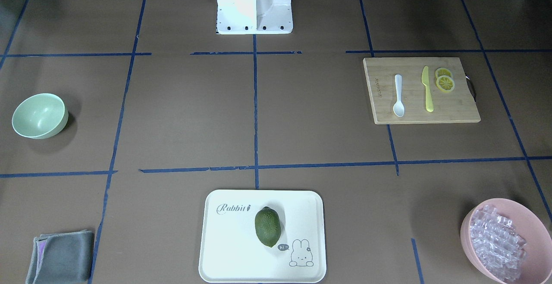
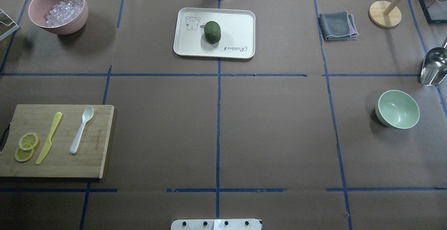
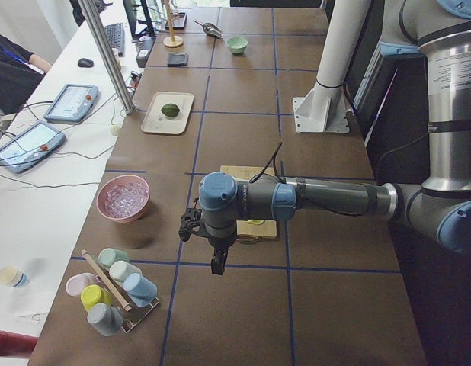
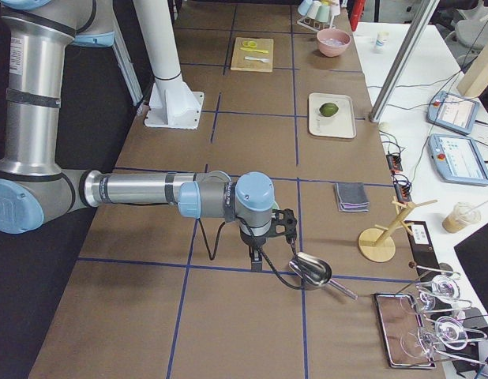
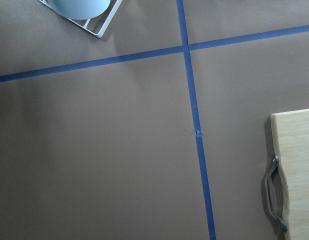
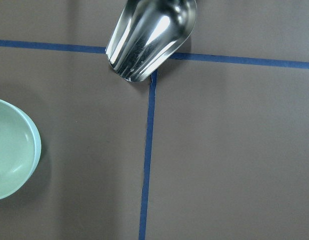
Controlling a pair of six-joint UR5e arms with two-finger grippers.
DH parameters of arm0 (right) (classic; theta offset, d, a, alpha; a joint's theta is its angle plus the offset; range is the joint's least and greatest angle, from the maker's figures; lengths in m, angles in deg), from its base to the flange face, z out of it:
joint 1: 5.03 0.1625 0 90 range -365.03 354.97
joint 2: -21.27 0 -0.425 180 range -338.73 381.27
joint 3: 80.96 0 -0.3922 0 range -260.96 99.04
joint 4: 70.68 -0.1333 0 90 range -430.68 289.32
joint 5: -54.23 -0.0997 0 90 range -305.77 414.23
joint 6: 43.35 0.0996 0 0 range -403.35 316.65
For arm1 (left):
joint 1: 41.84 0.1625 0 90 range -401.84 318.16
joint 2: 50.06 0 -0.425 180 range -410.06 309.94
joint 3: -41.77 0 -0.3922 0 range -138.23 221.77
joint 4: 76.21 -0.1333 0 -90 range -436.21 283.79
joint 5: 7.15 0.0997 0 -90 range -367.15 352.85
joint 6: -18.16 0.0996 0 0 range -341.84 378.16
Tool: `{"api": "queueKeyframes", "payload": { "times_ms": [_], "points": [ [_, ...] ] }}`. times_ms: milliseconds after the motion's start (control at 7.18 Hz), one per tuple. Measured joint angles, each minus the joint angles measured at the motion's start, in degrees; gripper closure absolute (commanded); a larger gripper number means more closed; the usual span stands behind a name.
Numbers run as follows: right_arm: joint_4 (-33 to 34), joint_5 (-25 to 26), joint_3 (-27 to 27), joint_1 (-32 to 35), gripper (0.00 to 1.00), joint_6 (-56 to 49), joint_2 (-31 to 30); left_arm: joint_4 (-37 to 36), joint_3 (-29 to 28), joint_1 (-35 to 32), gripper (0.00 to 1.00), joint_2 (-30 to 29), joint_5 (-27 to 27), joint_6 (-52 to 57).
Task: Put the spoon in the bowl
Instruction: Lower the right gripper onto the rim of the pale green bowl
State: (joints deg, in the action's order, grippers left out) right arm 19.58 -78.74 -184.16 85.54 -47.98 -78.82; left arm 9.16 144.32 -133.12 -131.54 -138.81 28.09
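The white spoon (image 1: 398, 95) lies on a wooden cutting board (image 1: 457, 109), beside a yellow-green knife (image 1: 427, 89); it also shows in the overhead view (image 2: 81, 129). The mint-green bowl (image 1: 39, 115) stands empty at the table's other end (image 2: 398, 109) and at the right wrist view's left edge (image 6: 9, 162). My left gripper (image 3: 218, 263) hangs over the table just past the board's handle end. My right gripper (image 4: 258, 259) hangs beside a metal scoop (image 4: 311, 270), apart from the bowl. Both show only in side views, so I cannot tell whether they are open or shut.
Lemon slices (image 2: 26, 147) lie on the board. A pink bowl of ice pieces (image 2: 57, 10), a white tray (image 2: 241, 27) with a green fruit (image 2: 212, 31), a grey cloth (image 2: 337, 26), a wooden stand (image 2: 384, 13) and a cup rack (image 3: 113, 293) line the far side.
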Motion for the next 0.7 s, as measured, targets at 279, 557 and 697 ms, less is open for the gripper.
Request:
{"api": "queueKeyframes", "payload": {
  "times_ms": [279,557,697],
  "points": [
    [-0.81,-0.07,0.08,-2.21,0.0,0.9,0.03,0.03,0.15,0.22,0.0,0.0,-0.07,0.0],
    [-5.08,0.23,0.57,-8.64,0.0,9.45,1.15,0.08,0.13,0.3,0.0,0.01,-0.18,0.0],
    [-11.8,0.44,2.06,-12.7,0.0,17.66,1.47,0.12,0.09,0.31,0.0,-0.01,-0.18,0.0]
  ]
}}
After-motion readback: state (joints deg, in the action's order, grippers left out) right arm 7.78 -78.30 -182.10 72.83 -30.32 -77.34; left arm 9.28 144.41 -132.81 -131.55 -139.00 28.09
